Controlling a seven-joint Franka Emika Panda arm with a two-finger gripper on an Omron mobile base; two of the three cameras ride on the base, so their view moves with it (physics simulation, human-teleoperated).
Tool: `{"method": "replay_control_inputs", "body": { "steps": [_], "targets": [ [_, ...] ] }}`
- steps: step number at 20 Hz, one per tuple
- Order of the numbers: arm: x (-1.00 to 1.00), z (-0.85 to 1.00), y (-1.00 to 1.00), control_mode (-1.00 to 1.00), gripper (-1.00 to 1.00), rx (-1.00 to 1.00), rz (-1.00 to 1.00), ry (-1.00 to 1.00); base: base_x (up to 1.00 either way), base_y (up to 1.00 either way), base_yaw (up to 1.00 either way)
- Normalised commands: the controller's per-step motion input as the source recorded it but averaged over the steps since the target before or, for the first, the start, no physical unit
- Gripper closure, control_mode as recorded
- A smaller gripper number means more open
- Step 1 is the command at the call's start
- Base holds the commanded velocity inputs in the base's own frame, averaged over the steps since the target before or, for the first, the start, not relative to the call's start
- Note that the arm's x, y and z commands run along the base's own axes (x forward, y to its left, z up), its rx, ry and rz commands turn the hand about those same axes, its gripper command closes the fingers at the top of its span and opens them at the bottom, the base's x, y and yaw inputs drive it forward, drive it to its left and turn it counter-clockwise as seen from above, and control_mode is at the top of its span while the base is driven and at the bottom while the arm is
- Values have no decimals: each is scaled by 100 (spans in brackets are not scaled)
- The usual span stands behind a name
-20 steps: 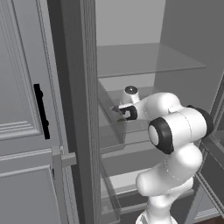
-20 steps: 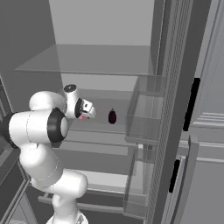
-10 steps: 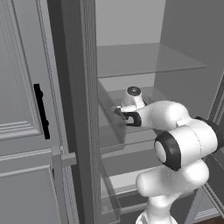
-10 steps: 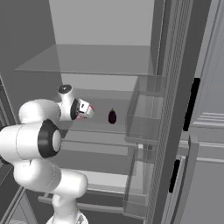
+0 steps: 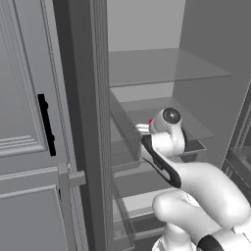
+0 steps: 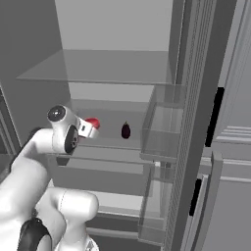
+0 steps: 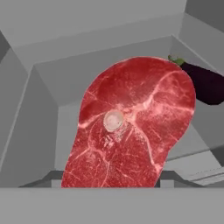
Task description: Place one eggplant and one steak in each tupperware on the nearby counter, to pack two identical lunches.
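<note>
I am reaching into the open fridge, my arm stretched in over a glass shelf (image 6: 112, 143) at mid height. In the hand view a steak (image 7: 131, 127) stands right in front of the camera, red and marbled with a small round white bone near its middle, and its lower end drops between my fingers (image 7: 109, 178). Only the dark tips of the fingers (image 7: 173, 177) show on either side of the meat, so I cannot tell whether they are pinching it or merely stand around it.

From the right base view a bit of the steak (image 6: 92, 122) shows red at the end of my hand, above the shelf. An eggplant (image 6: 126, 130), dark purple with a green stem, sits on the same shelf just beside the steak, toward the door bins (image 6: 159, 142). In the hand view the eggplant (image 7: 204, 82) lies behind the steak's upper right edge.
</note>
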Motion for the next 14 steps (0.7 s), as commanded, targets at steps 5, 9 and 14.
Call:
{"method": "replay_control_inputs", "body": {
  "steps": [5, 9, 14],
  "targets": [
    [-100, 96, -24, -100, 100, 4, -4, -3, 0, 0, 0],
    [0, 0, 0, 100, 100, 0, 0, 0, -100, -53, 0],
    [0, 0, 0, 100, 100, 0, 0, 0, -100, -49, 0]
  ]
}}
